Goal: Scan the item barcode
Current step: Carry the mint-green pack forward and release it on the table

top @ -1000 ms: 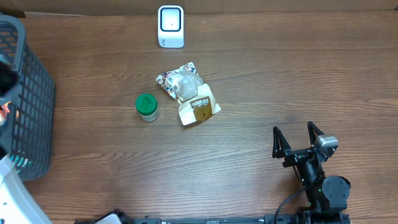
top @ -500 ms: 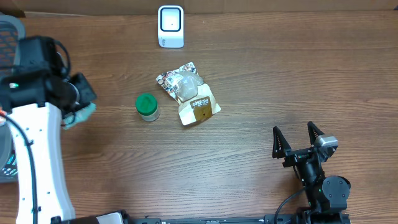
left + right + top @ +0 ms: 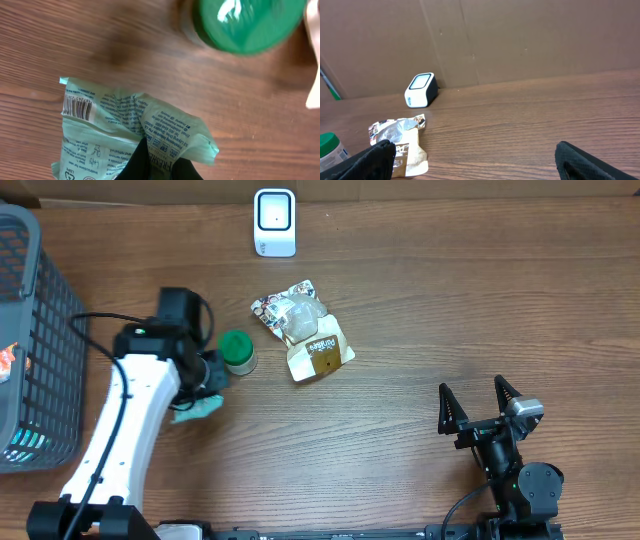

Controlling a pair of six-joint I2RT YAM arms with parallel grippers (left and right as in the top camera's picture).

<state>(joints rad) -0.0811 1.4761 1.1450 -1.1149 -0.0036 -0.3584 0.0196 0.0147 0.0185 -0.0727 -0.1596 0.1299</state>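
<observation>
My left gripper (image 3: 160, 166) is shut on a pale green printed packet (image 3: 120, 130), pinching its lower edge. The packet's barcode (image 3: 77, 106) shows on its left side. From overhead, the packet (image 3: 197, 409) pokes out under the left arm, just left of a green-lidded jar (image 3: 236, 350). The white scanner (image 3: 274, 222) stands at the table's far edge, also visible in the right wrist view as the scanner (image 3: 421, 90). At the front right, my right gripper (image 3: 478, 406) rests open with nothing between its fingers.
A brown pouch (image 3: 322, 352) and a crinkled foil bag (image 3: 290, 312) lie in the middle of the table, right of the jar. A dark wire basket (image 3: 35, 330) with items inside stands at the left edge. A cardboard wall (image 3: 520, 40) backs the table.
The left arm has swung right from over the basket, carrying the green packet, and now sits beside the green-lidded jar. The right arm has not moved.
</observation>
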